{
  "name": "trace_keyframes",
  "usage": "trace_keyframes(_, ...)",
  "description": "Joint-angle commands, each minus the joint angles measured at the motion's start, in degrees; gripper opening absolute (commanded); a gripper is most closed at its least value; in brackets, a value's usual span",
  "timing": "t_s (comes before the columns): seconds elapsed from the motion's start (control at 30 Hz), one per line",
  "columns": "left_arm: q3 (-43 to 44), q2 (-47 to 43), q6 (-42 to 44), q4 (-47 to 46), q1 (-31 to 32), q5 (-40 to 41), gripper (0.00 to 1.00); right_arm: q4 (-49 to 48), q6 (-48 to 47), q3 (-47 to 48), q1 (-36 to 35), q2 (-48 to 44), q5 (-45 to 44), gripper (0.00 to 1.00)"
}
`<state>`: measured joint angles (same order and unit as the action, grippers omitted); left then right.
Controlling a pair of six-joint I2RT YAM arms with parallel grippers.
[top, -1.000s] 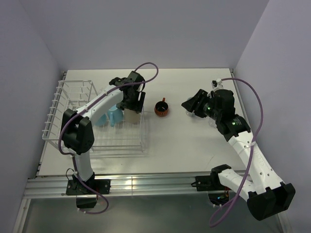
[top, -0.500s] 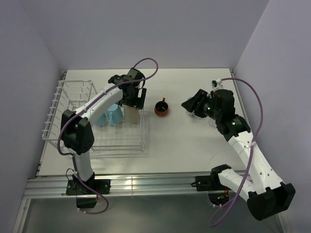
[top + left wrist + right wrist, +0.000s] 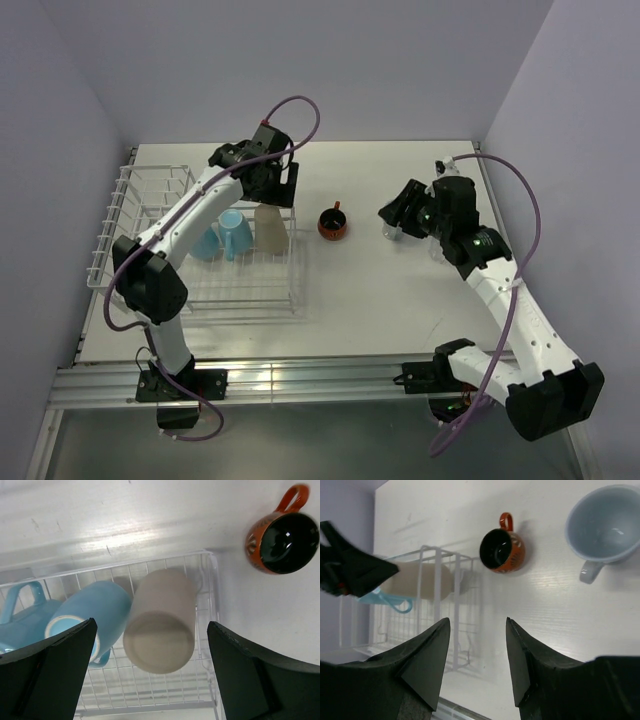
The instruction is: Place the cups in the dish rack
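Observation:
The white wire dish rack (image 3: 118, 215) stands at the left. In it are two light blue cups (image 3: 234, 236) (image 3: 205, 243) and a cream cup (image 3: 270, 229), bottom up. My left gripper (image 3: 270, 186) is open and empty, above the cream cup (image 3: 160, 622) and apart from it. A red-orange cup (image 3: 333, 223) stands upright on the table right of the rack. My right gripper (image 3: 396, 213) is open and empty above the table. A third light blue cup (image 3: 605, 525) stands upright close by, mostly hidden in the top view.
The left wrist view shows the rack's right rim (image 3: 214, 595) beside the red-orange cup (image 3: 282, 535). The right wrist view shows the rack corner (image 3: 437, 580) left of my open right gripper (image 3: 478, 622). Walls close the table at the back and both sides.
My left gripper has let go of the cream cup, lifted and pulled back toward the far side. The cream cup stays in the rack. The right arm has shifted slightly.

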<state>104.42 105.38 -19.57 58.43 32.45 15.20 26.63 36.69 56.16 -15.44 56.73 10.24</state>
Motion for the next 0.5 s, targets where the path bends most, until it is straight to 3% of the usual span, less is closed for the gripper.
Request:
trace_keyframes(0.0,4.65,-5.01,0.15,0.45,0.07,2.90,0.99,3.24,-3.72,5.44,0.24,3.37,-6.89,0.56)
trace_keyframes(0.23,7.11,-6.86,0.15,0.01,0.07,4.31,0.99,7.38,-6.98,12.47,0.15,13.39,-18.48,0.56)
trace_keyframes(0.47,5.53,-13.70,-0.38,-2.88,0.69,1.77,0.99,8.35,-9.00,18.27,0.15,25.17,-23.86,0.54)
